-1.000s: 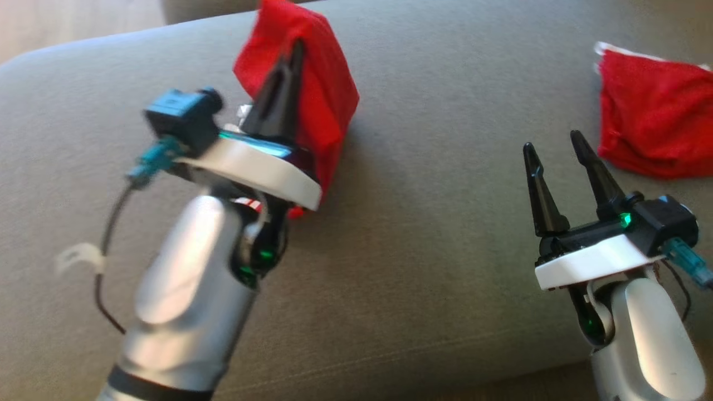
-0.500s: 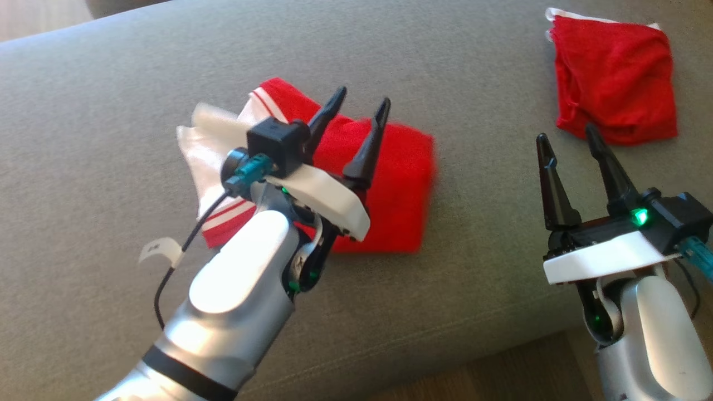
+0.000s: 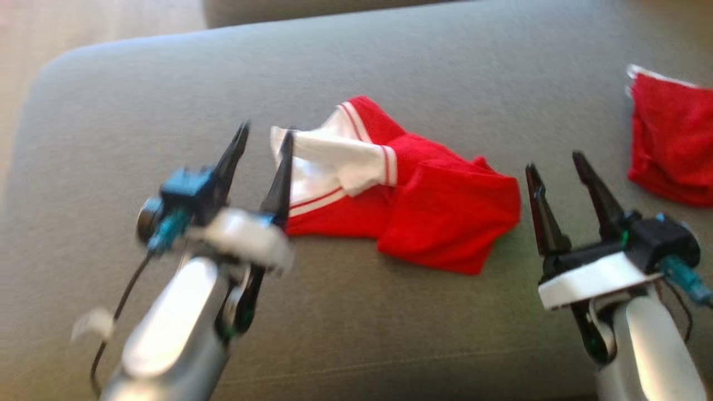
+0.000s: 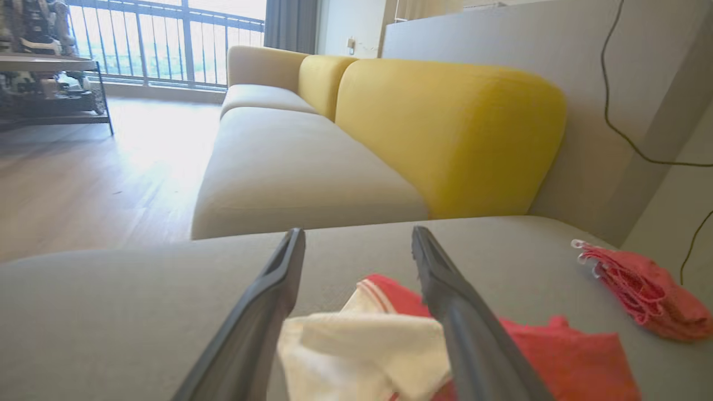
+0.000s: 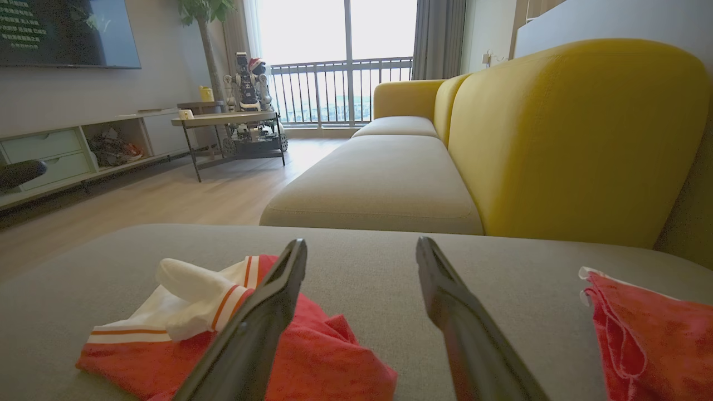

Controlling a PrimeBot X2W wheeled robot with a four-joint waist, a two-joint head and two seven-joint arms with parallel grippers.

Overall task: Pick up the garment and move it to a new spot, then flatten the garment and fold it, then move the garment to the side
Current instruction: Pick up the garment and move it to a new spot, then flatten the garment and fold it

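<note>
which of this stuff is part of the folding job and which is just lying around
For the job: red and white garment, crumpled on the grey cushion; left gripper and right gripper, both open.
Probably lying about: red cloth at the cushion's right end; yellow sofa; low table.

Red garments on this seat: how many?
2: a red-and-white garment in the middle of the grey seat; a red garment at the right edge, partly cropped.

Grey cushion (image 3: pixel 390 334) spans the near field. Red cloth (image 3: pixel 668 145) lies at its far right. Beyond: yellow backrest (image 5: pixel 574 133), beige seat (image 5: pixel 379 178). Wood floor (image 5: pixel 184 195) left, with table (image 5: pixel 225 118) and TV (image 5: pixel 67 33) farther left.
</note>
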